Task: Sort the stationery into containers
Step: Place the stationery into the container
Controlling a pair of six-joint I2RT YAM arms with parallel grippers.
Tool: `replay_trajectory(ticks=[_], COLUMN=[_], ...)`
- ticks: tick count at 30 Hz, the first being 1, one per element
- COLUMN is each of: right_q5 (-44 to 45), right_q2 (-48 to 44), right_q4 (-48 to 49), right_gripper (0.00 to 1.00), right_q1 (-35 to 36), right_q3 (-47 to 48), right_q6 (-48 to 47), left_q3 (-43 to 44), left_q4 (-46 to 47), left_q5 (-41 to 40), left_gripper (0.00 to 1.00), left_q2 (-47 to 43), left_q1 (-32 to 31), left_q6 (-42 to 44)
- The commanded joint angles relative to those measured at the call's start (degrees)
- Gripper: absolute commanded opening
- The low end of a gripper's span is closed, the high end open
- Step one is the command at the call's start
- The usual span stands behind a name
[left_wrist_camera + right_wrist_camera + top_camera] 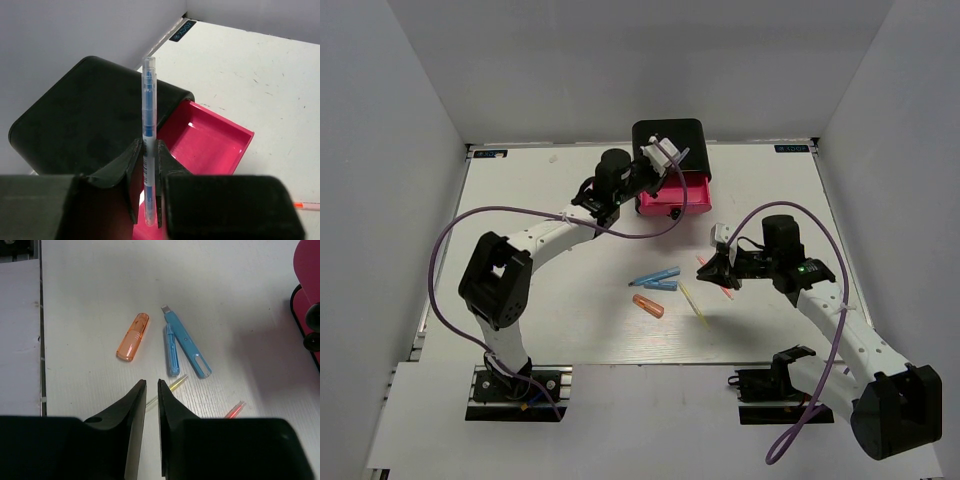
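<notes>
My left gripper (148, 185) is shut on a thin clear-blue pen (149, 110) and holds it upright above the open pink drawer (235, 150) of the black cabinet (85, 115). In the top view this gripper (663, 153) is over the cabinet (685, 135), and the drawer (688, 195) sticks out toward me. My right gripper (151, 382) is shut and empty, well above the table near a thin yellow stick (176, 384). Beyond it lie an orange capsule (133, 337), a short blue piece (171, 350), a longer blue marker (186, 342) and a red-pink stick (234, 411).
The loose items lie mid-table in the top view: blue pieces (656, 277), the orange capsule (647, 306), the yellow stick (693, 302). A black drawer knob (312, 327) shows at the right edge of the right wrist view. White walls enclose the table.
</notes>
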Motion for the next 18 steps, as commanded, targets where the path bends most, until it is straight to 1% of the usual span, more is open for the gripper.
replay_trajectory(ticks=[1,5,7,8,10,12,15,16,17,18], right_q5=[-0.6,-0.2,0.0,0.2,0.4,1.0,3.0,3.7,6.2,7.2], right_q2=[-0.5,-0.1,-0.1,0.0,-0.1,0.0,0.1,0.2,0.7,0.9], right_q4=[1.6,1.5,1.4,1.3,1.4,1.1,1.3,1.5,2.0,2.2], right_gripper=[0.22,0.24,0.28,0.28,0.29,0.29,0.29,0.29,0.29,0.29], right_q1=[-0.5,-0.6,-0.7,-0.6,-0.8,-1.0,-1.2,-1.1,-1.3,-1.3], right_q3=[-0.4,0.1,0.0,0.3,0.5,0.6,0.7,1.0,1.0,1.2], right_q6=[0.2,0.1,0.2,0.2,0.2,-0.1,0.3,0.6,1.5,1.9], left_q3=[2.7,2.7,4.0,4.6,5.1,5.1,5.1,5.1,5.1,5.1], left_q4=[-0.6,-1.1,-1.8,-2.8,-3.3,-2.5,-1.9,-1.9,-1.9,-3.8], left_q5=[1.4,1.9,1.9,1.9,1.9,1.9,-0.2,-1.8,-2.7,-3.8], left_gripper=[0.26,0.42,0.45,0.46,0.52,0.53,0.56,0.59,0.59,0.61], left_q2=[-1.0,-1.0,-0.5,-0.5,-0.5,-0.5,-3.2,-4.1,-5.0,-7.4], left_q1=[0.2,0.2,0.2,0.2,0.2,0.2,-0.4,-0.4,-0.4,-0.4], left_q6=[0.4,0.4,0.4,0.4,0.4,0.4,0.4,-0.2,-1.2,-2.4])
